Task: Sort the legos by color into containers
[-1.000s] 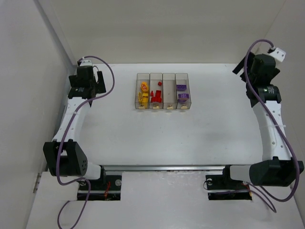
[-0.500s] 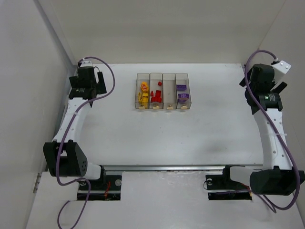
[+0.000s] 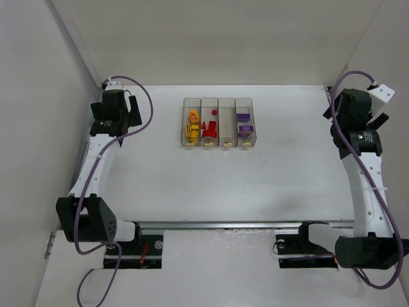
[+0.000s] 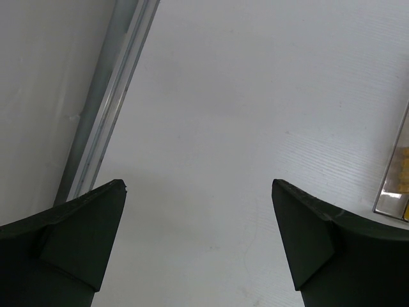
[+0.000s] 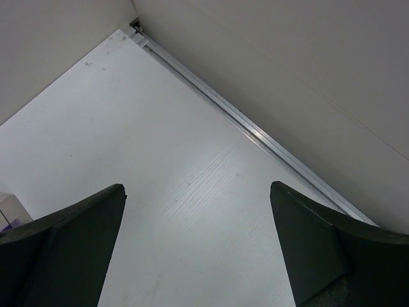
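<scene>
Top external | my right claw (image 5: 198,188) has swung back toward the right edge, left claw (image 4: 198,185) far left, both apart, empty | legos (image 3: 208,130) colour-sorted inside containers (image 3: 227,102), far centre | sorting looks done.

Robotics lab test cell: a white table boxed in by plain panels.

The table (image 3: 255,185) is a flat white board, closed in by a blank left wall (image 3: 38,128), back wall (image 3: 223,38) and right wall (image 3: 393,57), all in the same matte off-white. A metal rail (image 3: 223,224) runs along the table's near edge, and the right wrist view shows a wall rail (image 5: 255,133) at the foot of a panel. The left arm (image 3: 96,160) and right arm (image 3: 365,173), white and black machines, are bolted at that near edge and trail purple cables (image 3: 149,109). Toward the far edge, a row of clear bins (image 3: 227,121) holds coloured bricks (image 3: 208,130), laid out like an experiment.
</scene>
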Robot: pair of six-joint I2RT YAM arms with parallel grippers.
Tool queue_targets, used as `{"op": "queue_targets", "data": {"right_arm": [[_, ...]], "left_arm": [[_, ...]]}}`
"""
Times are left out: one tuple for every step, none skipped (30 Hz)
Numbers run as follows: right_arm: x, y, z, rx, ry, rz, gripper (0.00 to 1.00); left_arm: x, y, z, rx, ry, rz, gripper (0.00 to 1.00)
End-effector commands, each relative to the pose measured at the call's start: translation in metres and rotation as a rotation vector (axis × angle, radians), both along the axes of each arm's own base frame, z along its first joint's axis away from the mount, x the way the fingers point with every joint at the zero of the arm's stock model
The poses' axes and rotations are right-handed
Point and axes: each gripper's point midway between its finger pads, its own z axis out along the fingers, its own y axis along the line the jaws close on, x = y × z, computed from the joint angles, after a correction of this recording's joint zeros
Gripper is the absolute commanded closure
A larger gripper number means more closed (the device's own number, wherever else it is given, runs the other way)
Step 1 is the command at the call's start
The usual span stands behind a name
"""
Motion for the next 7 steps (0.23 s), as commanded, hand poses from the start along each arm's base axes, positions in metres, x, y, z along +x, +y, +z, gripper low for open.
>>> {"op": "queue_targets", "data": {"right_arm": [[-0.009, -0.004, 0.012, -0.014, -0.037, -0.022, 0.00], [-0.009, -0.004, 0.012, -0.014, -0.037, -0.022, 0.00], [-0.011, -0.003, 0.015, -0.014, -0.047, -0.022, 0.00], [-0.013, -0.003, 0.015, -0.008, -0.055, -0.025, 0.00], [-0.017, -0.006, 0.011, -0.006, -0.057, -0.051, 0.00], [-0.018, -0.007, 0.013, -0.002, -0.085, -0.065, 0.00], [-0.020, -0.007, 0.021, -0.003, -0.134, -0.066, 0.00]], "left_arm": [[-0.007, 0.000, 0.011, -0.008, -0.040, 0.013, 0.03], [-0.007, 0.000, 0.011, -0.008, -0.040, 0.013, 0.03], [-0.007, 0.000, 0.011, -0.008, -0.040, 0.013, 0.03], [-0.007, 0.000, 0.011, -0.008, -0.040, 0.013, 0.03], [-0.006, -0.001, 0.011, -0.013, -0.040, 0.005, 0.03], [-0.006, -0.001, 0.011, -0.013, -0.040, 0.005, 0.03], [-0.008, -0.001, 0.007, -0.013, -0.031, 0.005, 0.03]]}}
